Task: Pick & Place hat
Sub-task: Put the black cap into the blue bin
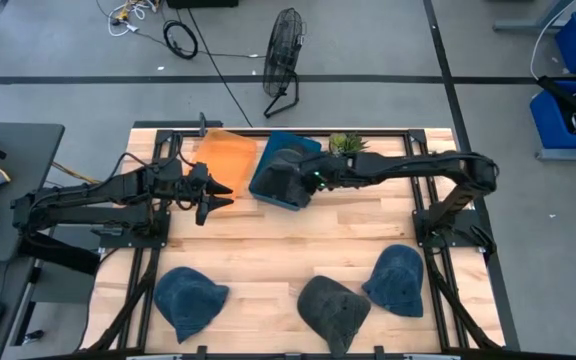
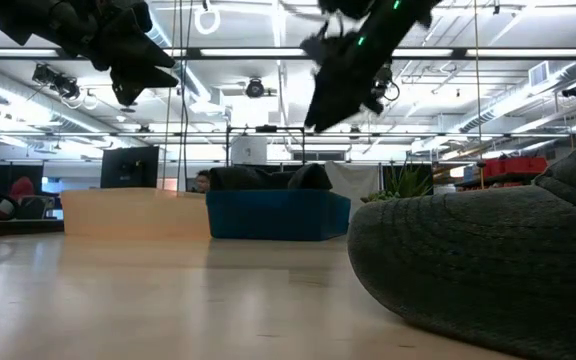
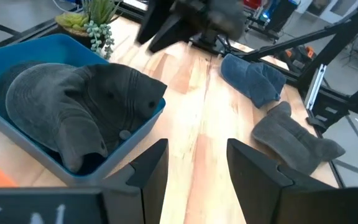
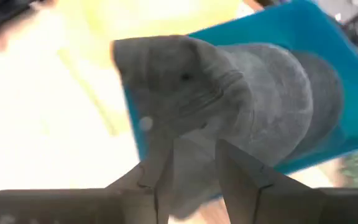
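Pale wooden tabletop carries everything. Largest on it: blue rectangular plastic bin at the back, beside an orange bin. A dark grey fabric hat lies in the blue bin, its brim draped over the near wall, likely because it was dropped in rather than tucked. Three more soft hats sit along the front edge, awaiting pickup: a blue denim hat on the left, a dark grey hat in the middle, a second blue hat to the right. Right end effector hangs just above the binned hat, fingers parted, nothing between them; looks like a release, though the wrist view is blurry. Left end effector waits above the tabletop near the orange bin, fingers apart and empty.
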### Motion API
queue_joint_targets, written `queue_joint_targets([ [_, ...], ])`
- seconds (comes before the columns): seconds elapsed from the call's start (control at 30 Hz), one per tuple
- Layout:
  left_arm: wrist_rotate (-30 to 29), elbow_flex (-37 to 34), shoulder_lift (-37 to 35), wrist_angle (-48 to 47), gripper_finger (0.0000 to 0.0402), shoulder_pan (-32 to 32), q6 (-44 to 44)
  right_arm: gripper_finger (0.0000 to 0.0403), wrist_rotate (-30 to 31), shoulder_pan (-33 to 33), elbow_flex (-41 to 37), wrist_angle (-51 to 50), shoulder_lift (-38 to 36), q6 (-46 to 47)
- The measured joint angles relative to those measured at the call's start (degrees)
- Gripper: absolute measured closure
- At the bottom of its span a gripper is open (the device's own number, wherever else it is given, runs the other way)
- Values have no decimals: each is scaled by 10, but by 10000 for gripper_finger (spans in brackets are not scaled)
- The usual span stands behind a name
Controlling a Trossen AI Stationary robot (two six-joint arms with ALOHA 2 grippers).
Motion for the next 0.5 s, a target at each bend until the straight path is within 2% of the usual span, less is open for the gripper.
queue_joint_targets([
  [0.13,0,0,0,-5,232,0,-1,288,0,32,15,-94,-53,-33],
  [0.23,0,0,0,-9,232,0,-1,291,0,65,17,-174,-99,-25],
  [0.37,0,0,0,-9,232,0,2,287,9,112,17,-280,-145,14],
  [0.5,0,0,0,-4,232,0,2,272,14,155,16,-332,-161,76],
])
